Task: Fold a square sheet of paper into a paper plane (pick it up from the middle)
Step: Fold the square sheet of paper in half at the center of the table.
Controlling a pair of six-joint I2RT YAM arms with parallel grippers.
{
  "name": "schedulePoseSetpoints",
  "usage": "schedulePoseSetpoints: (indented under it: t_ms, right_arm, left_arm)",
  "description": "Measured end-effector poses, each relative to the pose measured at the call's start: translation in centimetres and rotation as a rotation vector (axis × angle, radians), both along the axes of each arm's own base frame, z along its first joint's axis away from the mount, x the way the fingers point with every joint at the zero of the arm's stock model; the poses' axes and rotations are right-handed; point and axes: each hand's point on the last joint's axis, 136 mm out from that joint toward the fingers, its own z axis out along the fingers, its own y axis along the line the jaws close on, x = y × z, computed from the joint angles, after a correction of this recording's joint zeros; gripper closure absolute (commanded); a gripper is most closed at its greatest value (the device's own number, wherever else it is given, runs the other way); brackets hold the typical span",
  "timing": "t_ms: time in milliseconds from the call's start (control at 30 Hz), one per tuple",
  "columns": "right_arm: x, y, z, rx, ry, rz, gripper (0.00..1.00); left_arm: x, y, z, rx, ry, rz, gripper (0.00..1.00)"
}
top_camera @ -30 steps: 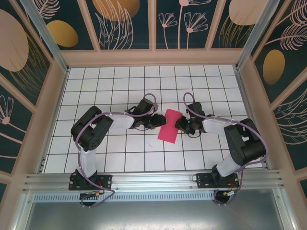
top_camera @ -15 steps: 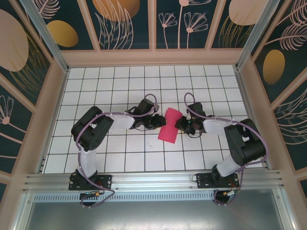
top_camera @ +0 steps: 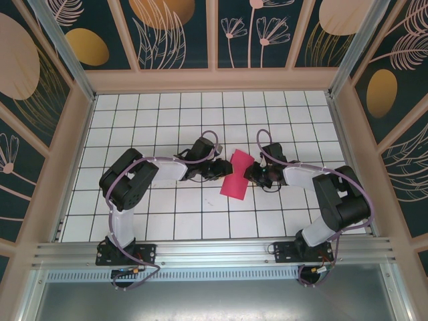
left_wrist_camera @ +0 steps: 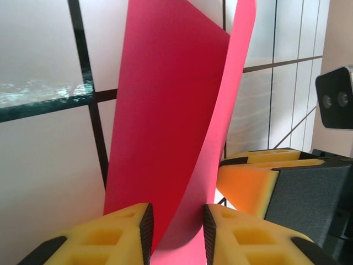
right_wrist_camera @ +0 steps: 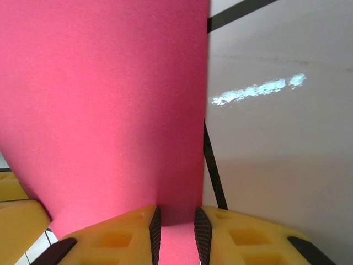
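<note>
The square sheet of paper (top_camera: 237,175) is magenta-pink and hangs bent between my two grippers at the middle of the tiled floor. My left gripper (top_camera: 218,170) meets it from the left. In the left wrist view the sheet (left_wrist_camera: 165,110) curls upward in two layers, and its fold sits between the yellow fingers of my left gripper (left_wrist_camera: 176,223), a layer against each pad. My right gripper (top_camera: 253,174) holds the opposite edge. In the right wrist view the sheet (right_wrist_camera: 110,110) rises from the narrow gap of my right gripper (right_wrist_camera: 176,223), whose pads press on it.
The white tiled floor (top_camera: 167,120) with black grid lines is walled in by patterned panels (top_camera: 177,33). The two grippers stand less than a tile apart, so the right gripper's orange finger (left_wrist_camera: 248,182) and its wrist camera (left_wrist_camera: 336,102) show close by in the left wrist view.
Both arms stay in place. The sheet between them looks slightly more bent than a second ago; otherwise nothing has visibly moved.
</note>
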Motion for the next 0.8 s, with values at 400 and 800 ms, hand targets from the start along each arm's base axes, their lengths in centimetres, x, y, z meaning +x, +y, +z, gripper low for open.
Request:
schedulePoseSetpoints:
  t_ms: [400,800]
  right_arm:
    - [0.0,0.0,0.0,0.0,0.001,0.0,0.7]
    - [0.0,0.0,0.0,0.003,0.003,0.0,0.7]
  left_arm:
    - [0.0,0.1,0.4,-0.032,-0.001,0.028,0.57]
    - [0.4,-0.6,1.8,-0.107,-0.024,0.038,0.55]
